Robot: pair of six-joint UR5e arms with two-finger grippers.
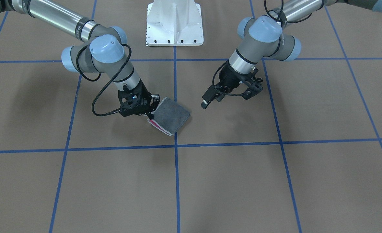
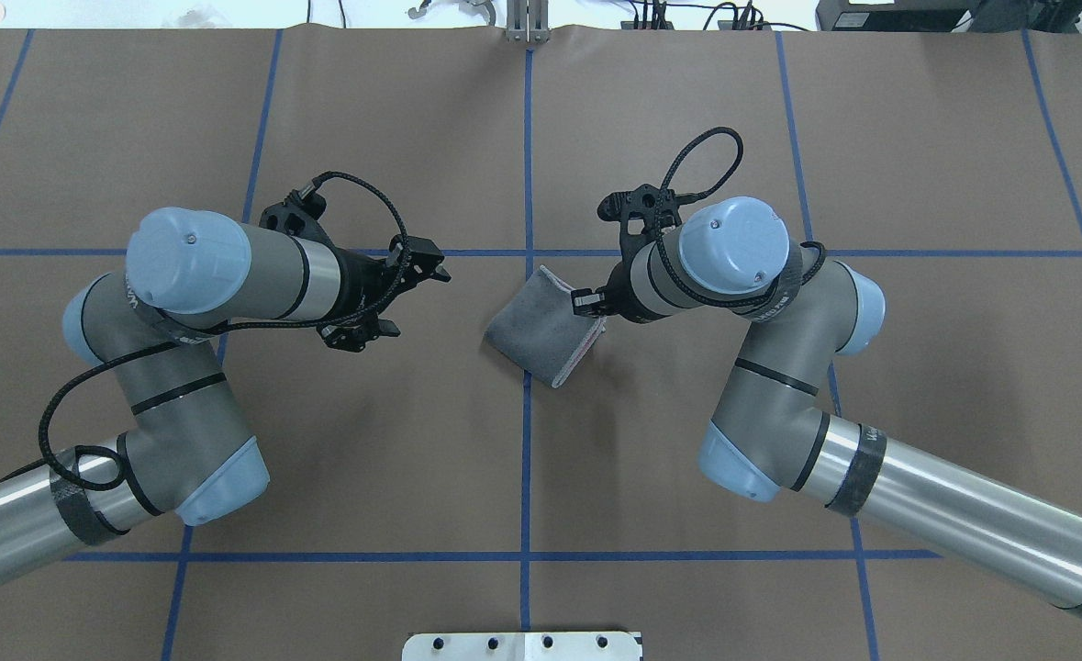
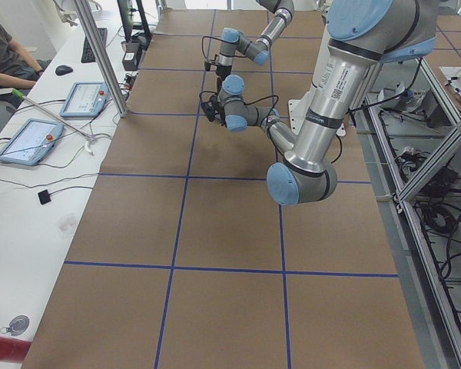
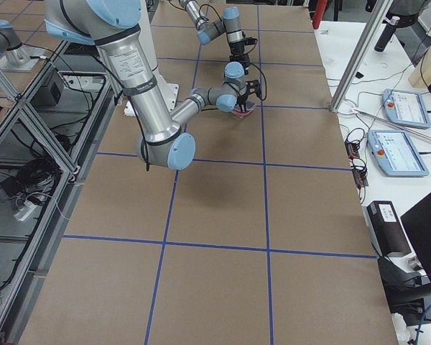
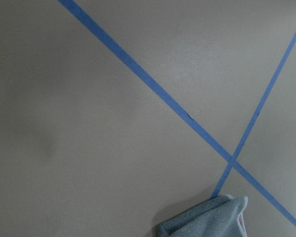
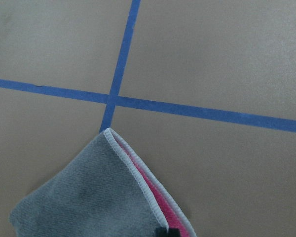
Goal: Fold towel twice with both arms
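Folding looks all but done: on the tabletop (image 2: 366,459), beside a crossing of blue tape lines (image 2: 528,138), the towel (image 2: 541,326) lies as a small layered packet, grey outside with pink showing between its stacked hems, so release and withdrawal seem to be what is left. The right gripper (image 1: 151,111) seems to have its jaws pinched on that hemmed edge, though the wrist hides most of the contact. The left gripper (image 2: 412,298) has its jaws spread, well apart from the cloth and holding nothing.
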